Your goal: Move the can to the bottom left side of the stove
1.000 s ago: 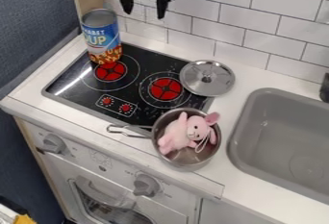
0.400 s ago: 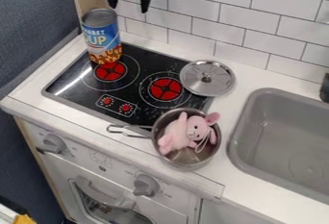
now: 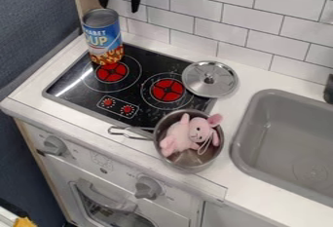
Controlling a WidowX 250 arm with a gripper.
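My gripper (image 3: 119,8) hangs at the top edge of the view, open, its two fingers apart and pointing down with nothing between them. Just below it the blue soup can (image 3: 102,37) stands upright at the back left corner of the black stove (image 3: 74,89), on the back edge of the left red burner. The gripper looks to be above and slightly right of the can's top; whether they touch at all is hard to tell, but the can is not held.
A metal lid (image 3: 218,85) lies on the stove's right edge. A metal pot (image 3: 185,162) holding a pink plush toy (image 3: 189,136) sits at the front right, its handle pointing left. The grey sink (image 3: 286,138) is at the right, and a tiled wall (image 3: 250,21) stands behind.
The gripper has moved left along the top edge, from right of the can to nearly above it, and stays open. Can, pot and lid have kept their places.
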